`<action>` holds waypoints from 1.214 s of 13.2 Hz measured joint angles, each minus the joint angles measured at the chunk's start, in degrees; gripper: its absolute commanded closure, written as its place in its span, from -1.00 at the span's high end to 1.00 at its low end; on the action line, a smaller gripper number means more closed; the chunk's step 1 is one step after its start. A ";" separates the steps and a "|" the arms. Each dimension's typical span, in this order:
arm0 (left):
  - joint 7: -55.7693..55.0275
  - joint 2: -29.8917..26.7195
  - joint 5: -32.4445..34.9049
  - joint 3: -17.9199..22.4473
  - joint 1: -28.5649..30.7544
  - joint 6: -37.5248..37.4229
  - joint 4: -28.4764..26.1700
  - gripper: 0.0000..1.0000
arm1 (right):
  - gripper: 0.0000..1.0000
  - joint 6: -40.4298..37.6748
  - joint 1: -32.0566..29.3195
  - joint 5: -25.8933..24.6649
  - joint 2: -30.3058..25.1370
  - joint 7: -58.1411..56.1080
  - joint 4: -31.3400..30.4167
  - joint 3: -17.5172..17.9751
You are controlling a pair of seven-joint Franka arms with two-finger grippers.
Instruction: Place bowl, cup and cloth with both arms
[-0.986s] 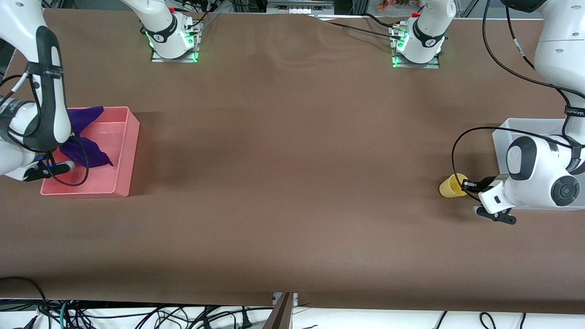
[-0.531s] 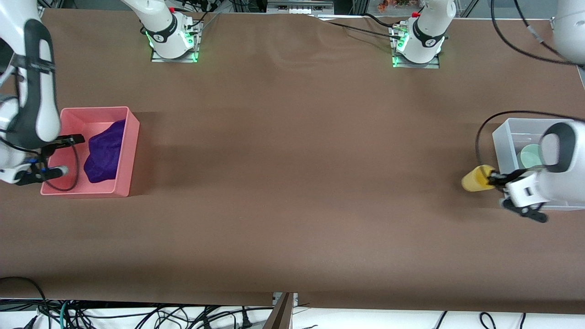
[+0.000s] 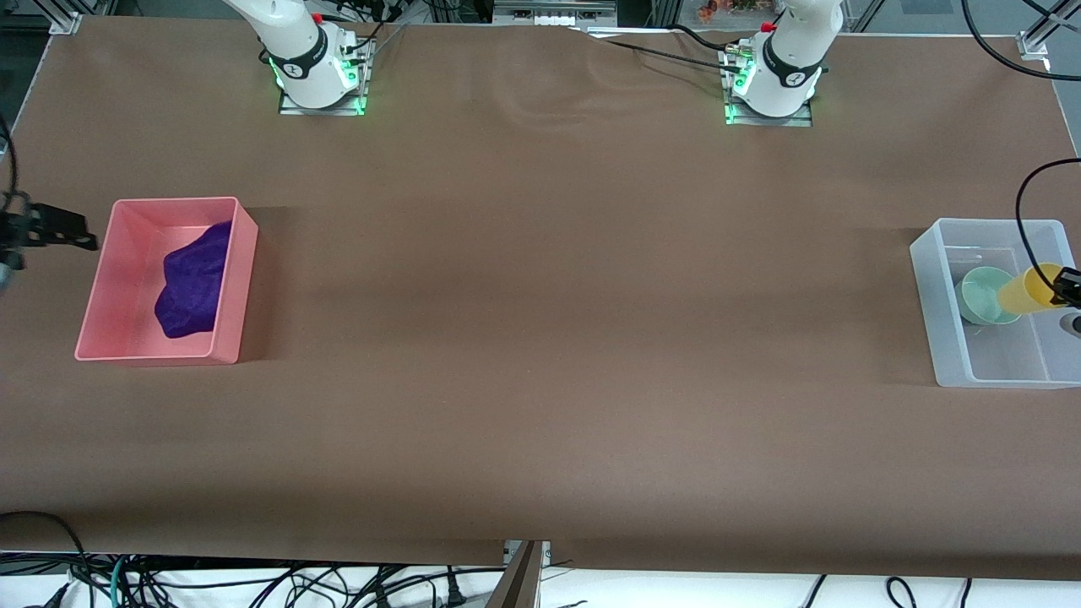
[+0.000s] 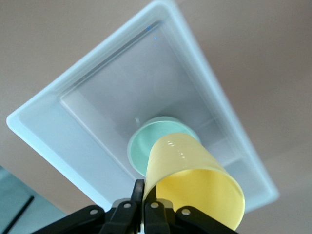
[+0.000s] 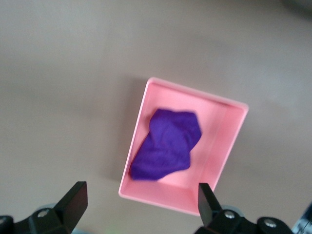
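Yellow cup (image 4: 192, 183) hangs pinched by its rim in my left gripper (image 4: 145, 207), tilted over the bowl (image 3: 982, 295) in the clear bin (image 3: 936, 312), where I judge it goes next. Purple cloth (image 3: 192, 280) lies in the pink bin (image 3: 240, 279); my right gripper (image 5: 139, 207), jaws wide and empty, is high above it.

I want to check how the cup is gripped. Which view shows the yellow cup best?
The left wrist view: the cup is large in it, its rim pinched by the left gripper above the bowl. The front view shows it small at the edge; the right wrist view misses it.
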 measured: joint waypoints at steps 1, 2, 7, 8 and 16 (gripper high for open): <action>2.18 1.11 0.00 0.01 2.39 5.28 -2.25 -1.00 | 1.00 1.33 -0.09 0.01 -0.90 0.00 0.78 -0.03; 3.78 2.24 0.00 0.01 4.17 9.38 -3.92 -1.00 | 1.00 2.06 -0.29 0.01 -1.65 0.00 0.87 -0.09; 4.92 3.90 -0.72 -0.72 5.10 12.66 -4.77 1.00 | 1.00 -0.09 -0.84 -0.64 -3.93 1.00 0.25 2.91; 4.91 3.62 -1.03 -1.04 5.08 11.59 -4.45 1.00 | 1.00 -1.76 -0.83 -0.84 -4.18 4.01 0.24 4.30; -3.35 -5.76 -5.03 -15.53 4.34 -12.36 3.41 1.00 | 1.00 -13.04 -0.91 -1.54 -5.15 23.43 -0.10 11.45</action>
